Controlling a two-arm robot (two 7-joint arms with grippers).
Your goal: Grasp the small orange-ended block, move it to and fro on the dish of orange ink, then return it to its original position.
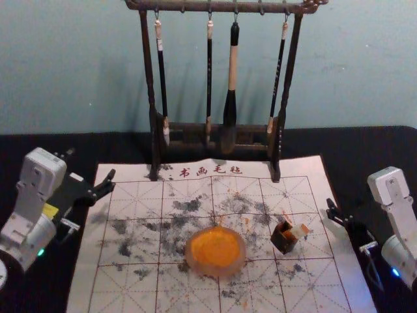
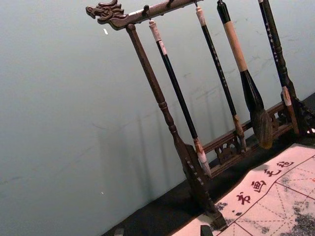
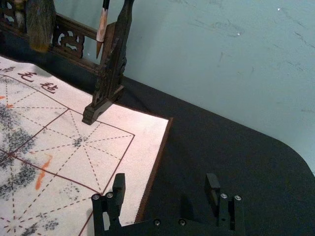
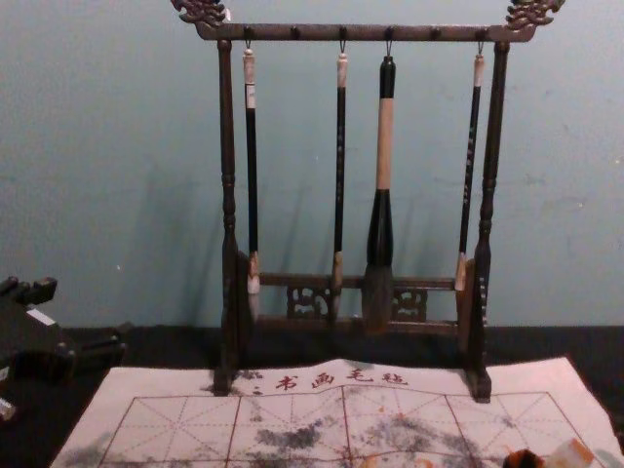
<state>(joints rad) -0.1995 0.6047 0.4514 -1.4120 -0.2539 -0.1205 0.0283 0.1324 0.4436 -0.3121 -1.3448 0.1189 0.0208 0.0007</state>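
The small orange-ended block [image 1: 300, 231] leans in a dark square holder [image 1: 285, 238], on the right half of the mat. Left of the holder lies the round dish of orange ink [image 1: 216, 251]. The chest view catches the block [image 4: 568, 454] and holder [image 4: 524, 458] at its bottom edge. My left gripper [image 1: 91, 164] is open and empty beside the mat's left edge; its tips reach the bottom of the left wrist view [image 2: 162, 230]. My right gripper [image 1: 340, 216] is at the mat's right edge, right of the block; in the right wrist view the gripper [image 3: 165, 184] is open, nothing between its fingers.
A dark wooden rack [image 1: 218, 127] with hanging brushes stands across the back of the calligraphy mat [image 1: 133, 190]. The black table [image 3: 236, 147] extends beyond the mat on both sides, with a wall behind it.
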